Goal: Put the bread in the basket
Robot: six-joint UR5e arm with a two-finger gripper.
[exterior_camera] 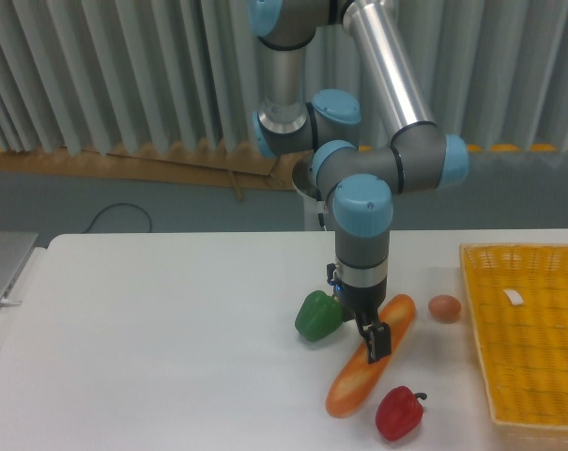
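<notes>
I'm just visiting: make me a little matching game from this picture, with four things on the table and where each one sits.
Things:
1. bread
2. green pepper
3. red pepper
4. basket

Places:
A. far right edge of the table
B. left of the hand
C. under the hand, lying diagonally
D. nearest the front edge, beside the loaf's lower end

Pairs: 1-C, 2-B, 3-D, 4-A
</notes>
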